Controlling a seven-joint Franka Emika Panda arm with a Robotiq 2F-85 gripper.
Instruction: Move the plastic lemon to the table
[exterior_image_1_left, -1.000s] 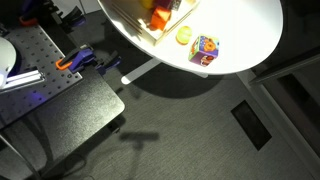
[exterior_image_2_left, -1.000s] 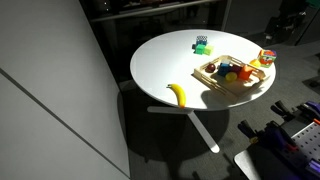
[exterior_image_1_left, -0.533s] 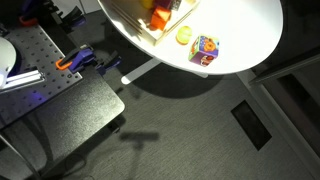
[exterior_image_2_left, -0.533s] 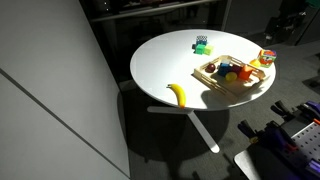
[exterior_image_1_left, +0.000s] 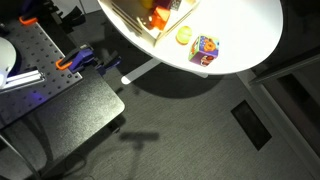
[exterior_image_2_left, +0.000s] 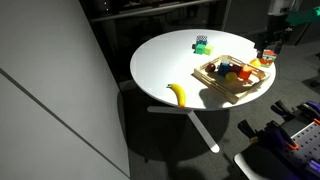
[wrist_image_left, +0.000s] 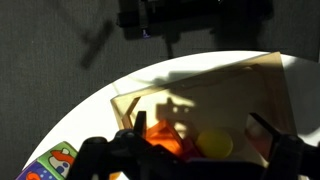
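The yellow plastic lemon (wrist_image_left: 213, 144) lies beside an orange object (wrist_image_left: 160, 138) at the end of the pale wooden tray (wrist_image_left: 200, 95). In the wrist view it looks inside the tray. In an exterior view the lemon (exterior_image_1_left: 184, 35) also sits inside the tray's rim. The tray stands on the round white table (exterior_image_2_left: 165, 65). My gripper (wrist_image_left: 195, 142) is open and empty, its two dark fingers on either side of the lemon and above it. It also shows above the tray's end in an exterior view (exterior_image_2_left: 268, 45).
A colourful cube (exterior_image_1_left: 205, 48) stands on the table just beyond another yellow object, near the table's edge. A banana (exterior_image_2_left: 178, 94) and a small green object (exterior_image_2_left: 201, 44) lie elsewhere on the table. A grey perforated bench (exterior_image_1_left: 30, 60) stands beside it over dark floor.
The arm has moved in over the table's edge and now hangs above the tray's end. The objects on the table have not moved.
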